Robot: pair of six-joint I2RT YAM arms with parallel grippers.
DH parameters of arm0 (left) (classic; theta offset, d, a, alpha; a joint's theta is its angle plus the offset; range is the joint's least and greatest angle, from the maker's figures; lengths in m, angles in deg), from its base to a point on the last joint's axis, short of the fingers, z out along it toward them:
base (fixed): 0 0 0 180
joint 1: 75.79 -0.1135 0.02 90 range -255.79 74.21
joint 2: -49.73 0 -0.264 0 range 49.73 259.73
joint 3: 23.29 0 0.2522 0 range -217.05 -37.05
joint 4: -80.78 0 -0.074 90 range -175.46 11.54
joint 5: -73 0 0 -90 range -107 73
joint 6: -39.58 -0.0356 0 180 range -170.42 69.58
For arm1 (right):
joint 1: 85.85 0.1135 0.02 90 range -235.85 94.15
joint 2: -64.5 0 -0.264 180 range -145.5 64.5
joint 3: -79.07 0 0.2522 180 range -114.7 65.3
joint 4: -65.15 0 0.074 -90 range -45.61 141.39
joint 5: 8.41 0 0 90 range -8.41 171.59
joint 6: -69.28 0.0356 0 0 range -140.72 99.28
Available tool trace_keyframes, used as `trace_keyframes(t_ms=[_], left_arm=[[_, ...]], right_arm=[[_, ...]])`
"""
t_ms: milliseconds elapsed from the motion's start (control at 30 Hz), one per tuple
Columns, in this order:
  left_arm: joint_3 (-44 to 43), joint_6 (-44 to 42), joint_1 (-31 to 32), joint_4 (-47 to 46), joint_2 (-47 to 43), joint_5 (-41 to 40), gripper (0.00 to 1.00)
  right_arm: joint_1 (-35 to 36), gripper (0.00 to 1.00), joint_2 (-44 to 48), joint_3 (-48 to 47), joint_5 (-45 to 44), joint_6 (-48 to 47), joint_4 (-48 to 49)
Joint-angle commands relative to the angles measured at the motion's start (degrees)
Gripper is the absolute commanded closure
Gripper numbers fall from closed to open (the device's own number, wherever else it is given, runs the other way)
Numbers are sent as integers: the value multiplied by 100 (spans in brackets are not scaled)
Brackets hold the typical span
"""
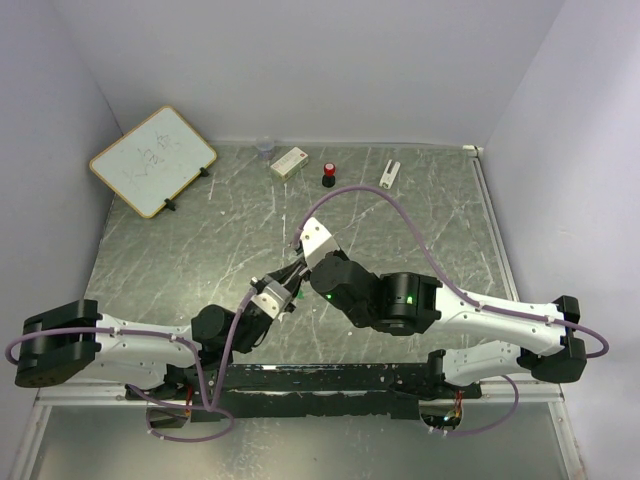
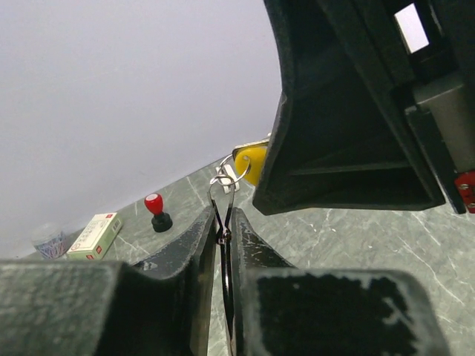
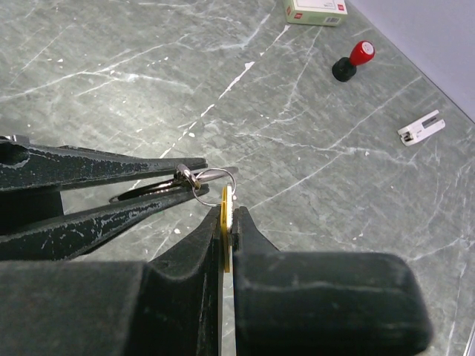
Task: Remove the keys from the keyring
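Above the middle of the marble tabletop, my two grippers meet nose to nose. My right gripper (image 3: 228, 211) is shut on the flat yellow key (image 3: 225, 222), gripped edge-on. The key hangs on the thin silvery keyring (image 3: 213, 185). A small metal link joins that ring to a thin dark loop (image 3: 145, 194). My left gripper (image 2: 225, 215) is shut on this dark loop of the keyring (image 2: 225, 259). In the left wrist view the silvery ring (image 2: 228, 178) and the yellow key head (image 2: 252, 160) stick out beyond my fingertips, beside the right gripper's black finger (image 2: 334, 148).
Along the far edge stand a tilted whiteboard (image 1: 152, 160), a small clear cup (image 1: 264, 148), a white box (image 1: 289, 162), a red-capped black knob (image 1: 329, 174) and a white rectangular block (image 1: 390, 172). Pale walls close in the table on three sides.
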Motion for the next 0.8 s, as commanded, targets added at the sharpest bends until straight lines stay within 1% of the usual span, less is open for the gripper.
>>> trace_keyframes(t_ms=[0, 100, 233, 467, 767], left_arm=[[5, 212, 32, -108, 15, 216, 73], [36, 241, 33, -308, 113, 198, 65], [35, 203, 33, -570, 242, 149, 59], [-6, 161, 31, -843, 486, 54, 58], [-72, 170, 33, -885, 643, 187, 59]], right_arm=[[47, 100, -39, -185, -78, -37, 23], [36, 100, -53, -181, -31, -50, 52], [51, 100, -46, -186, 33, -38, 61], [73, 100, -56, -195, 38, -28, 50], [103, 100, -53, -195, 93, -56, 41]])
